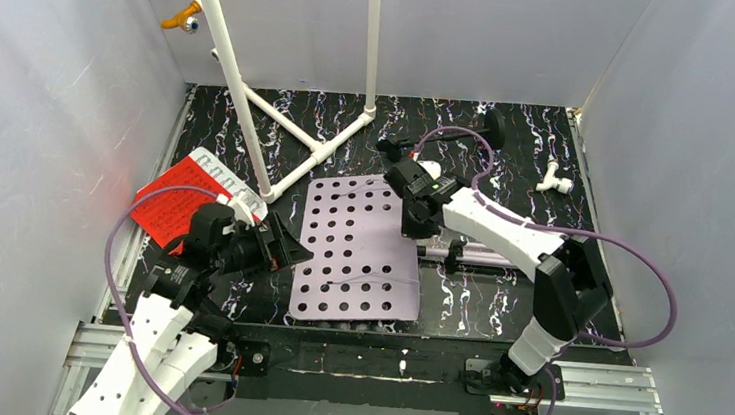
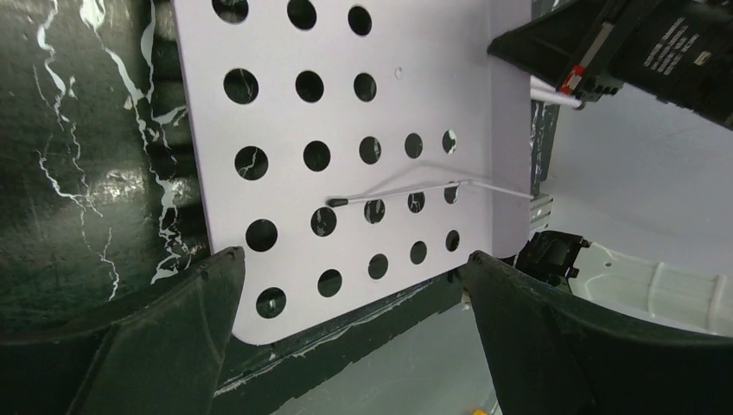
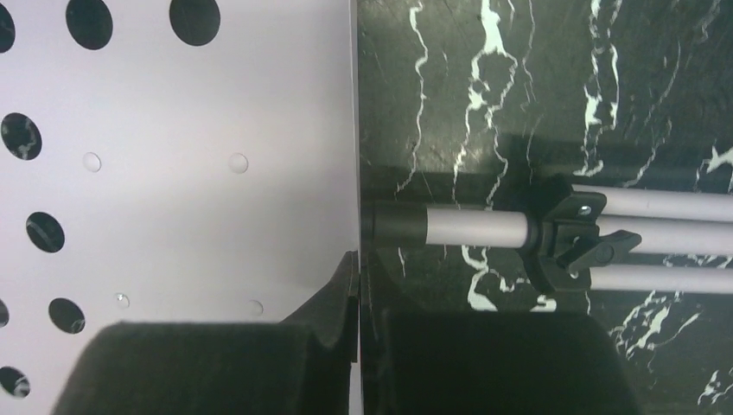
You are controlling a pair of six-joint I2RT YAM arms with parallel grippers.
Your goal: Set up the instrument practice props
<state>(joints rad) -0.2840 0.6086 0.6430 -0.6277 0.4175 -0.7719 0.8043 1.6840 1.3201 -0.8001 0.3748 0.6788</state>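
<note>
Your right gripper (image 3: 357, 285) pinches just the thin edge of the lilac music stand (image 1: 360, 252), lying flat on the table (image 1: 520, 141) (left gripper (image 1: 285, 245) spread wide beside it); lift fast and it may pivot or slip free

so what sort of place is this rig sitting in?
Most likely a lab test cell, not a real music room: plain white walls box in a black marbled tabletop, two arms are bolted to an aluminium rail, and the lilac music stand lies flat.

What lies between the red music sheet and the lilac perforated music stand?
The left end effector, open, above dark marbled table; the top view shows it.
</note>
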